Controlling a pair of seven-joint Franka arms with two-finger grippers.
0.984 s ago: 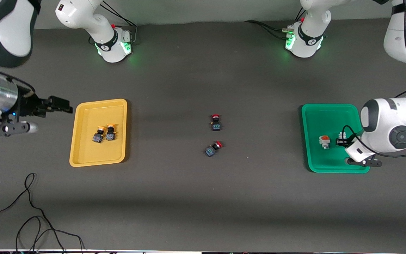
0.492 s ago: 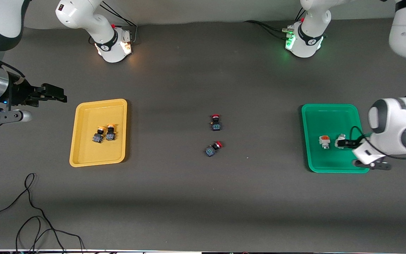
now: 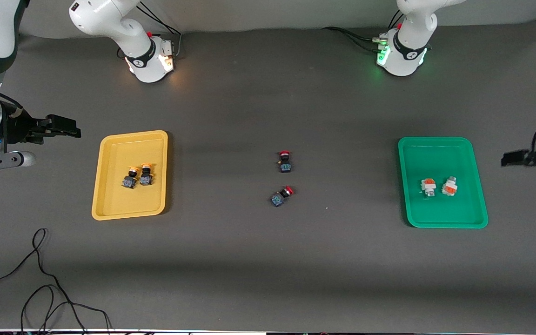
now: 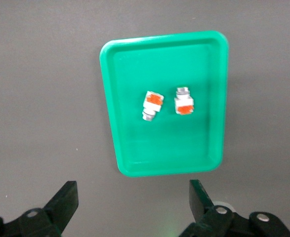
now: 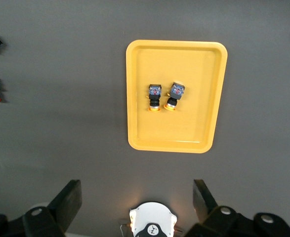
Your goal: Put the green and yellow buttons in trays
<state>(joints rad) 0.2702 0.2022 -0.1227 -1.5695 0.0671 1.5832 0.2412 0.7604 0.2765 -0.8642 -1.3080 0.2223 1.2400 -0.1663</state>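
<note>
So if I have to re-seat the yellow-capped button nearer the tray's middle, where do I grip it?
Grip the black-blue body of that yellow-capped button across its flat sides, coming straight down. It lies on its side in the yellow tray, close beside its twin, so clearance there looks tight.

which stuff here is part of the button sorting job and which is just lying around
Part of the job: yellow tray holding two yellow buttons; green tray holding two green buttons; left hand and right hand, both open, empty, off the trays.

Lying about: two red buttons mid-table; black cable.

Two yellow buttons [image 3: 137, 176] in yellow tray [image 3: 110, 204], two green buttons [image 3: 438, 187] in green tray [image 3: 435, 218].
</note>
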